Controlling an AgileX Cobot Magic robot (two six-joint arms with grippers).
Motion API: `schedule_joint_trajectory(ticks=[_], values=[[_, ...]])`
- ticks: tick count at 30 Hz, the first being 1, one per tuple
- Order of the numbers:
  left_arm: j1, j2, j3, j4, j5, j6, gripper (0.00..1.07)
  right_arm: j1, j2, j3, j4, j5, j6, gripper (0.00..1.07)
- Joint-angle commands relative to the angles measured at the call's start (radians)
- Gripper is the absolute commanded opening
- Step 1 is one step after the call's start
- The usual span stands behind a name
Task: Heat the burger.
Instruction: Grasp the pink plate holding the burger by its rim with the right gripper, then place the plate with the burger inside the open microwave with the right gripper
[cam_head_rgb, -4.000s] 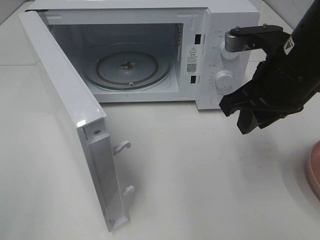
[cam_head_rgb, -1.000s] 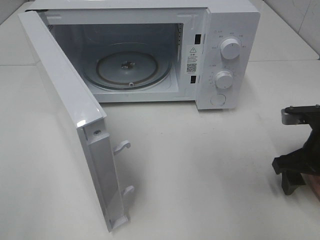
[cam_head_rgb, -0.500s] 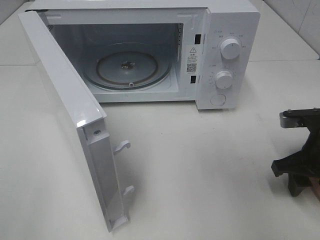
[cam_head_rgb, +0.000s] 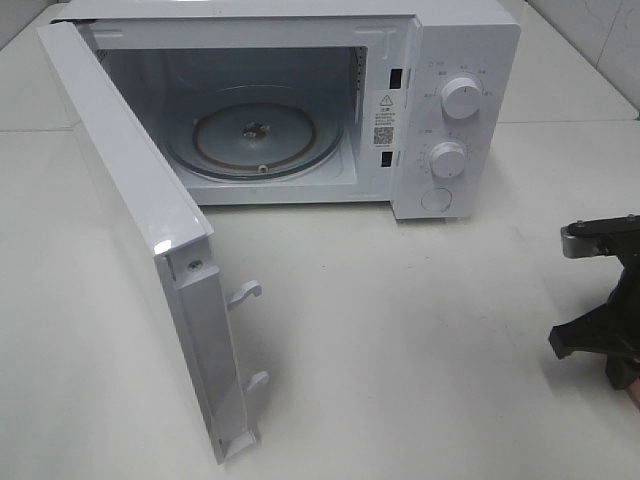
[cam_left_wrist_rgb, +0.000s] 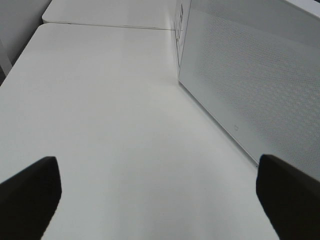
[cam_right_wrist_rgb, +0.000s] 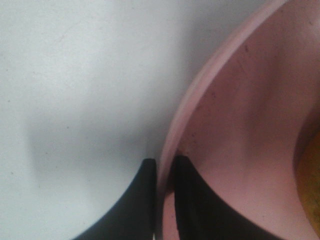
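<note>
Pinching rim of pink plate (cam_right_wrist_rgb: 200, 95) with right gripper (cam_right_wrist_rgb: 164, 167), clamped either side of lip, probably to carry plate plus burger (cam_right_wrist_rgb: 314, 175) together without squashing bun. Seeing burger only as orange-brown sliver on plate, roughly 4 o'clock from microwave (cam_head_rgb: 465, 40). Got door (cam_head_rgb: 120, 190) swung wide, turntable (cam_head_rgb: 255, 140) bare, ready for load. Parking left gripper (cam_left_wrist_rgb: 160, 192) around 9 o'clock outside door, spread wide, holding nothing, likely just out of way.

The microwave (cam_head_rgb: 490, 60) looks glossy, its turntable (cam_head_rgb: 255, 140) glass, the pink plate (cam_right_wrist_rgb: 240, 130) matt.
</note>
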Motion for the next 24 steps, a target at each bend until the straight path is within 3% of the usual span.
schedule_joint_trajectory(ticks=[1, 16, 24], values=[[-0.004, -0.022, 0.002, -0.002, -0.009, 0.0, 0.98, -0.005, 0.007, 0.01, 0.01, -0.004, 0.019, 0.0], [-0.004, -0.022, 0.002, -0.002, -0.009, 0.0, 0.98, -0.003, 0.002, -0.026, -0.011, 0.095, 0.061, 0.0], [-0.004, -0.022, 0.002, -0.002, -0.009, 0.0, 0.98, -0.003, -0.091, -0.029, -0.044, 0.13, 0.084, 0.0]])
